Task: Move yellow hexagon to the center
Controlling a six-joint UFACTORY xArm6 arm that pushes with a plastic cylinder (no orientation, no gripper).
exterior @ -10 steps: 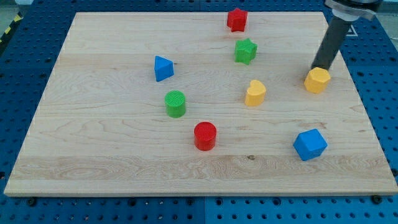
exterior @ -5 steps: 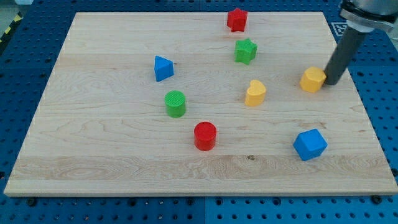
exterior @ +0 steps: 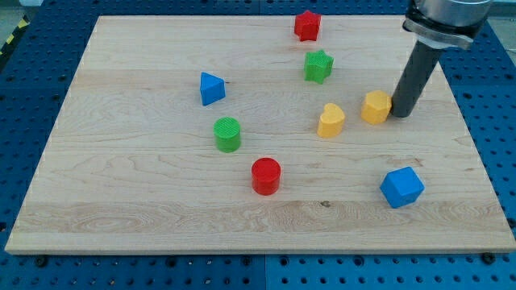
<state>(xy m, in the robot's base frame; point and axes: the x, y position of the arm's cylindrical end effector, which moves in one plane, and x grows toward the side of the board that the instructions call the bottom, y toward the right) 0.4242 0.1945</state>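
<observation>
The board (exterior: pixel 161 185) is pale wood with a fine grain and a smooth, matt finish. The yellow hexagon (exterior: pixel 375 106) looks like smooth matt plastic. My tip (exterior: pixel 399 114) ends a dark, smooth, slightly shiny rod.

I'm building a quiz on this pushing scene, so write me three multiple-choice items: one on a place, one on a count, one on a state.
1. Where is my tip relative to the yellow hexagon?
A. At its edge on the view's right
B. At its edge on the view's left
C. Across the board beside the blue triangle

2. How many red blocks are on the board?
A. One
B. Two
C. Three

3. How do the yellow hexagon and the yellow heart stand?
A. Stacked
B. Pressed together
C. Apart, with bare wood between them

Answers: 1 A, the rod's lower end meets the hexagon's right-hand face. 2 B, the red star and the red cylinder. 3 C, a strip of wood shows between them.
</observation>
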